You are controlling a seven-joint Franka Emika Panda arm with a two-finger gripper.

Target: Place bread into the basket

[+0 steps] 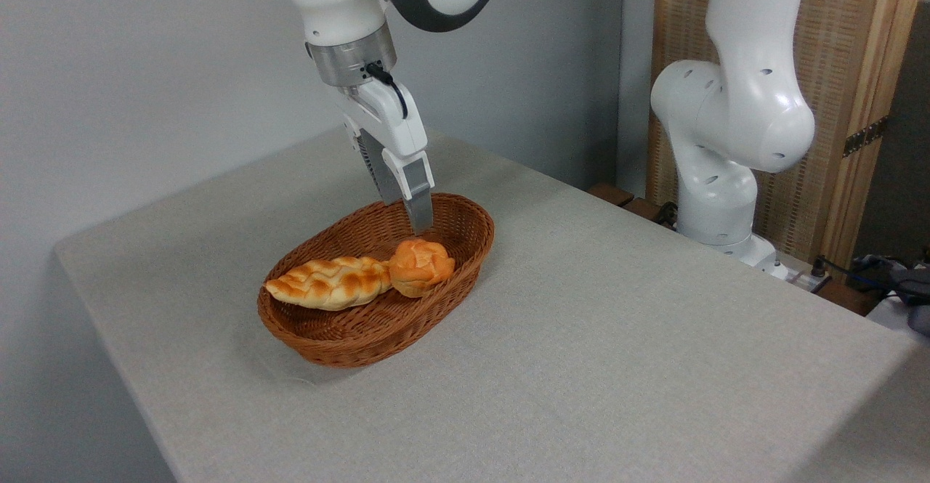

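The basket [378,338] sat mid-frame on the table [617,367]. Inside it the bread [421,266] lay right of, and touching, a braided loaf [330,283]. The gripper [414,221] hung just above the bread.

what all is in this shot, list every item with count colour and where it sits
bun: one, golden-orange, inside the basket toward its right end, touching the loaf
braided loaf: one, pale gold with browned ridges, lying in the basket left of the bun
basket: one, reddish-brown wicker, oval, on the table left of centre
table: one, covered in light grey cloth, fills most of the frame
wooden screen: one, tan, upright behind the arm at right
cables: dark, by the right edge
gripper: one, white and grey, fingers just above the bun
robot arm base: one, white, at the table's far right edge
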